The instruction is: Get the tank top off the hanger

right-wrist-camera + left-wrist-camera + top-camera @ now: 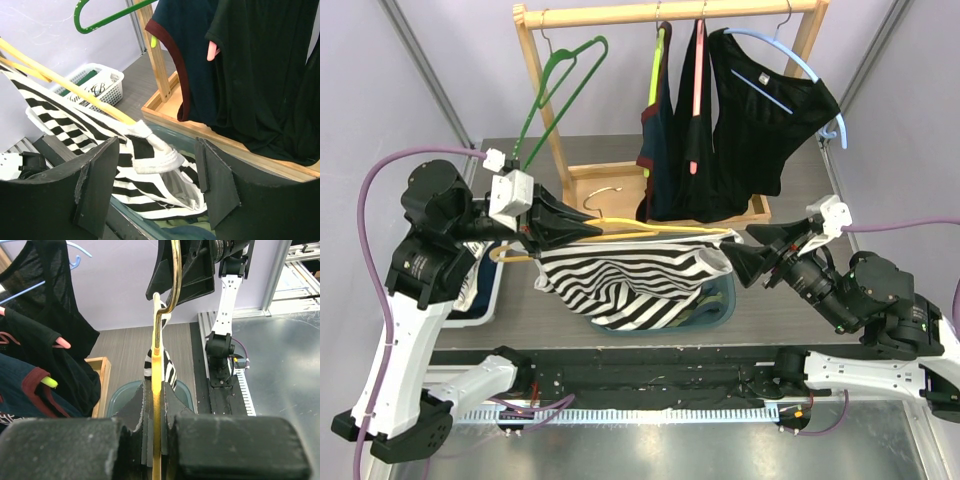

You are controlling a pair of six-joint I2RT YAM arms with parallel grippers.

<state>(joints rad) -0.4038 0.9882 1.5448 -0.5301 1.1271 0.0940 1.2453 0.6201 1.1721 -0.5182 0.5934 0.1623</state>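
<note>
Top external view, nearest the arms and in front of the wooden rack (670, 12): the left gripper (592, 225) was clamped tight on the yellow hanger (640, 231), held roughly level. The striped tank top (620, 280) hung from it, sagging over the teal bin (725, 305) just before the rack's base. The right gripper (738, 248) was spread wide either side of the white strap (150, 152), not pinching. Farther back, dark garments (750, 110) and a green hanger (560, 80) hung on the rack's rail.
</note>
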